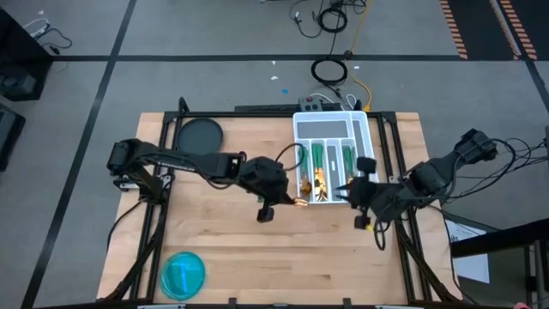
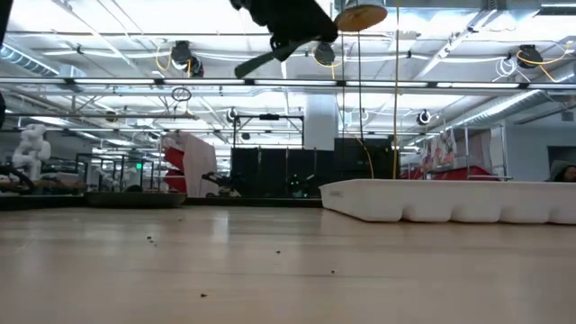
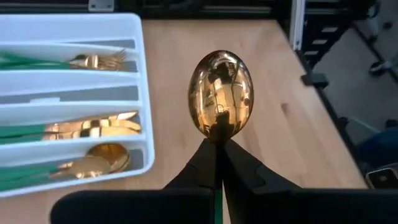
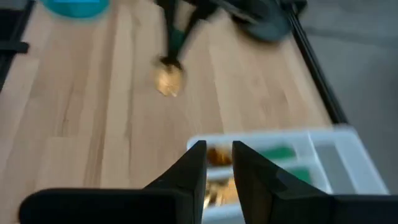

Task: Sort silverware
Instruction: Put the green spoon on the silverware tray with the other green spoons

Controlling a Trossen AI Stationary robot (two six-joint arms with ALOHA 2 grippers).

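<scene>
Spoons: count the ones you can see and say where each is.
3 for sure. One spoon is held up in the left gripper, beside the tray. Two spoon bowls lie in the tray's outermost slot; others may hide in the pile.

No text, label, brand, number or sign can be read anywhere in these views. The white tray [image 1: 367, 130] carries no lettering, and the bench [image 1: 223, 249] around it is bare wood without marks. In the room beyond the tray, seen from the low view, a few red and green shapes show, too small to make out as words.
</scene>
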